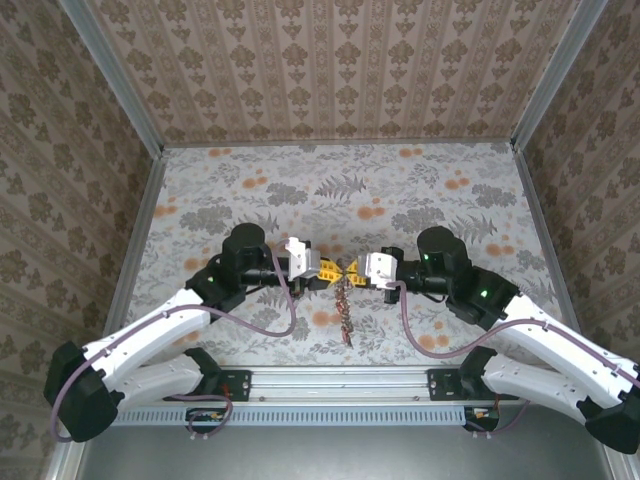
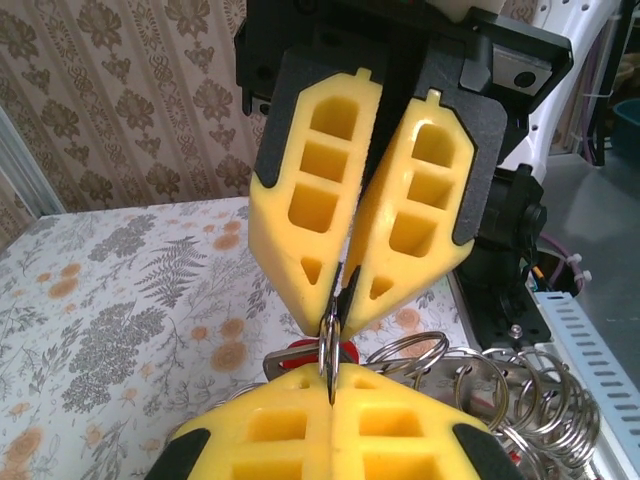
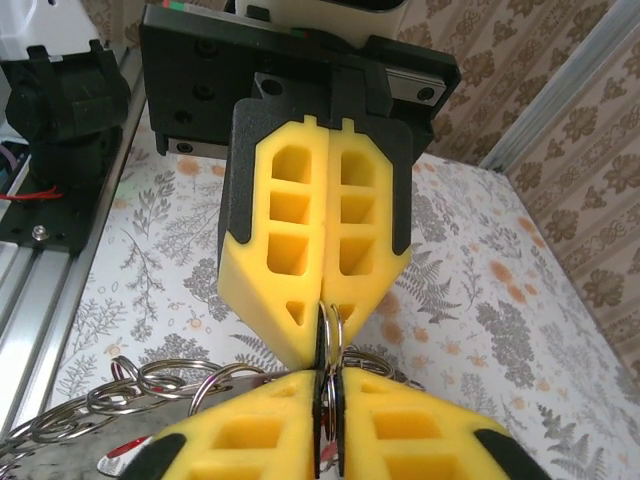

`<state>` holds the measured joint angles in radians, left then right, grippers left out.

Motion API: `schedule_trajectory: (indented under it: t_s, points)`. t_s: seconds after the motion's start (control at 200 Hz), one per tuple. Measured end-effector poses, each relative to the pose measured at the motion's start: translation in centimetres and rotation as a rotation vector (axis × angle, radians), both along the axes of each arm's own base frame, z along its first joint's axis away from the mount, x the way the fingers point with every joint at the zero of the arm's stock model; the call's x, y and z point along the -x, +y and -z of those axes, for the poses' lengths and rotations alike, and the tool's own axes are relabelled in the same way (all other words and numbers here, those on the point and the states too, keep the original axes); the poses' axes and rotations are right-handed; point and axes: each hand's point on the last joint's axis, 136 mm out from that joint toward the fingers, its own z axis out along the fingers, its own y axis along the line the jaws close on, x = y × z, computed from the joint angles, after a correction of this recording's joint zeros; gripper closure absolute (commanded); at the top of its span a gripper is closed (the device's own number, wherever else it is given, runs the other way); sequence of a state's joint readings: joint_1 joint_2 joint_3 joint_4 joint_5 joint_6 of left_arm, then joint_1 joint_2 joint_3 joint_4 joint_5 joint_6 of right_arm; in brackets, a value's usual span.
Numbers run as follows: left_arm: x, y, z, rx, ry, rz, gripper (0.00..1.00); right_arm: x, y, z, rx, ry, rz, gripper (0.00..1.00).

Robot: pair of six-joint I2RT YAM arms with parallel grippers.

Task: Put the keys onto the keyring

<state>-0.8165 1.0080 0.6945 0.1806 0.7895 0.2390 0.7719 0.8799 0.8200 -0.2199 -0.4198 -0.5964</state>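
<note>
You have two arms here, the left arm point(image 1: 160, 330) and the right arm point(image 1: 540, 335), and their two sets of jaws meet tip to tip above the near middle of the floral tabletop point(image 1: 400, 190). The left set is closed, and the right set is slightly open. The keyring point(image 3: 329, 395) stands edge-on exactly where they meet. The left jaws are pinched on it as a thin dark band, and the right jaws' yellow fingers point(image 3: 290, 230) stand slightly apart with its rim between their very tips. You can count one key point(image 2: 346, 352) clearly, a red-headed piece just behind the ring and touching the tips. A cluster of silver wire rings point(image 2: 490, 390) hangs beside the jaws, too overlapped to count. From above, it trails as one chain point(image 1: 346, 312) from the jaws toward the near edge.
</note>
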Motion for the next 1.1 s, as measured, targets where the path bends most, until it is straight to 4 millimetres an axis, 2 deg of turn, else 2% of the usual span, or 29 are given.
schedule_trajectory:
  t_s: [0.38,0.715,0.855,1.03,1.075,1.1]
  points:
    - [-0.1,-0.1,-0.3,0.028,0.018,-0.007,1.0,-0.3,-0.1,1.2,0.005,-0.002,0.013,0.8]
    - [-0.4,-0.2,-0.9,0.052,0.022,-0.015,1.0,-0.8,0.1,0.4,-0.042,-0.008,0.028,0.84]
    - [-0.6,-0.3,-0.7,0.051,0.023,-0.019,1.0,-0.9,0.0,0.4,-0.06,0.022,0.037,1.0]
    - [-0.7,-0.3,-0.6,0.049,0.02,-0.019,1.0,-0.9,0.0,0.5,-0.064,0.04,0.039,1.0]
    - [-0.6,-0.3,-0.6,0.046,0.015,-0.017,1.0,-0.9,-0.1,0.4,-0.066,0.043,0.038,0.89]
    - [-0.6,-0.3,-0.5,0.045,0.013,-0.016,1.0,-0.9,-0.1,0.5,-0.067,0.047,0.037,0.87]
